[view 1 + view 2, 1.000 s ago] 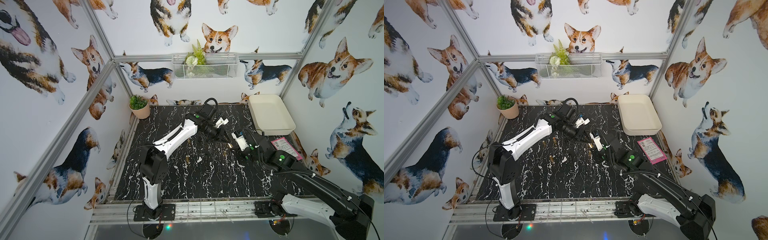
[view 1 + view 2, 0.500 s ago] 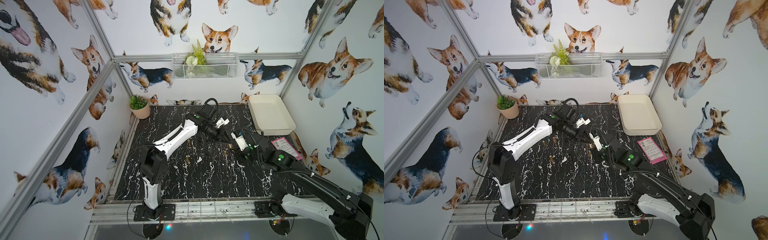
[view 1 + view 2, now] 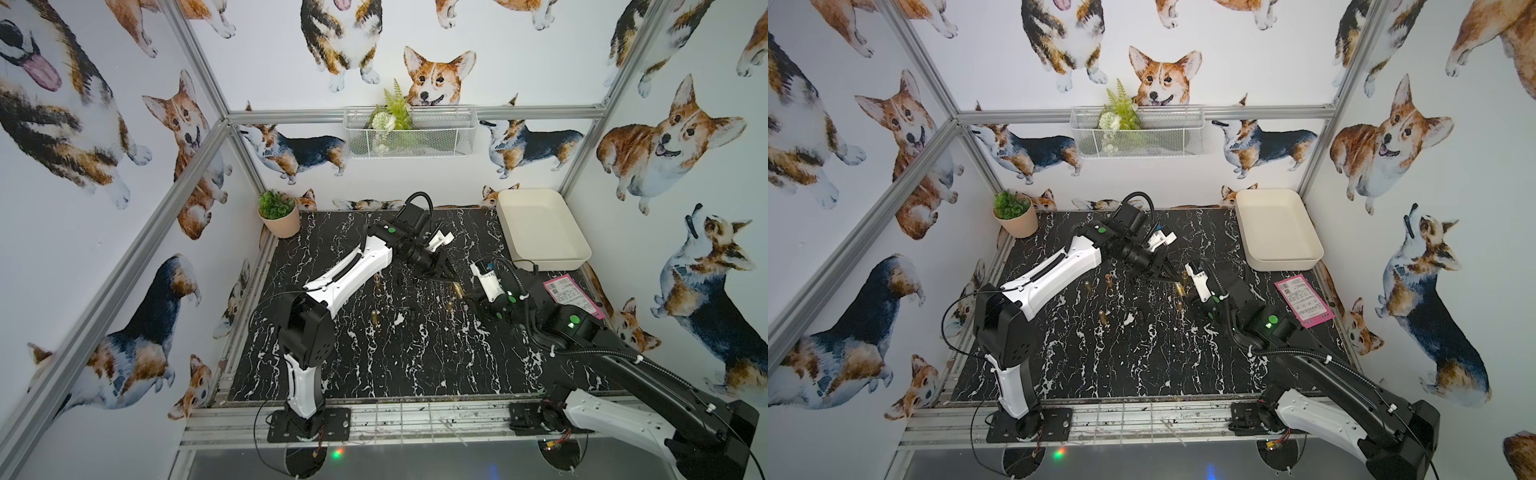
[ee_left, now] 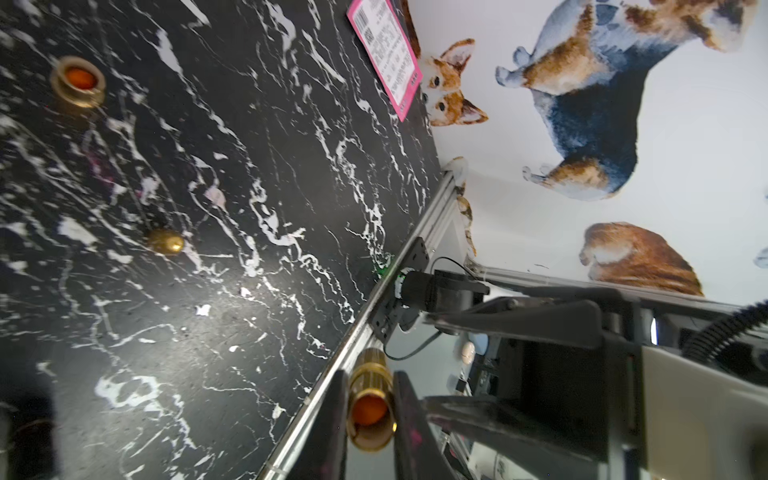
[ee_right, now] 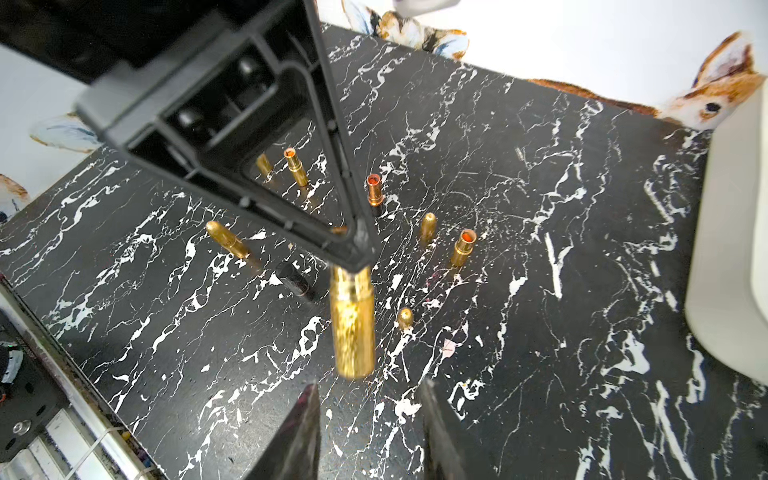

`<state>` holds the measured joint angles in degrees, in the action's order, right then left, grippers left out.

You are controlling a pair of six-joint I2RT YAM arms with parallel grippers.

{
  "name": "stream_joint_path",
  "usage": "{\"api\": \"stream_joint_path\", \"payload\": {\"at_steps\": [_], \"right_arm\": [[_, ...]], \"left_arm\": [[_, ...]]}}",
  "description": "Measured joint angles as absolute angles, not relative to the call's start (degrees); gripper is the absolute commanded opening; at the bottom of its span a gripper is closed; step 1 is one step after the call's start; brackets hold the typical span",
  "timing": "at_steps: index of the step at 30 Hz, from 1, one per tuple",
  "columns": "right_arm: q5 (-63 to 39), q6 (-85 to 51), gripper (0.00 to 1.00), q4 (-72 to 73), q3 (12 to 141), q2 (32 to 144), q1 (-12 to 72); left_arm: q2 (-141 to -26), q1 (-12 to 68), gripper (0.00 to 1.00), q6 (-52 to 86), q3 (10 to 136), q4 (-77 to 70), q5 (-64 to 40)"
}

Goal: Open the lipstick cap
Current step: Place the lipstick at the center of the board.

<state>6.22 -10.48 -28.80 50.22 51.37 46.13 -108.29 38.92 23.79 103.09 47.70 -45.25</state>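
Black marbled mat (image 3: 374,365), white-veined, glossy. Nearest, right gripper (image 5: 370,388): dark wedge fingers parted, clear of the tube end; a second ago they were pinched shut. One gold ribbed lipstick (image 5: 353,324) sits above the mat between the arms, clamped in left gripper (image 4: 370,376). Beyond it stand seven gold or copper pieces (image 5: 463,247) and one dark cylinder (image 5: 295,282). Farthest, one cream tray (image 3: 540,257)

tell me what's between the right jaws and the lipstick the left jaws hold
Nothing: in the right wrist view the open right jaws stand just short of the lipstick, the gap bare.
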Motion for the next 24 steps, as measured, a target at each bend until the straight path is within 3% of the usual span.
{"api": "stream_joint_path", "payload": {"at_steps": [7, 16, 24], "right_arm": [[14.0, -13.1, 0.43, -33.2, 50.6, 43.4, 46.1], [23.6, -22.4, 0.39, -42.9, 56.7, 46.0, 45.6], [27.1, -28.8, 0.38, -48.4, 55.5, 41.5, 41.5]], "left_arm": [[-112.4, 41.1, 0.19, 22.0, 108.0, 48.3, -32.2], [-118.7, 46.9, 0.19, 19.3, 108.4, 44.1, -16.7], [-121.3, 49.6, 0.20, 17.9, 106.3, 38.1, -8.4]]}}
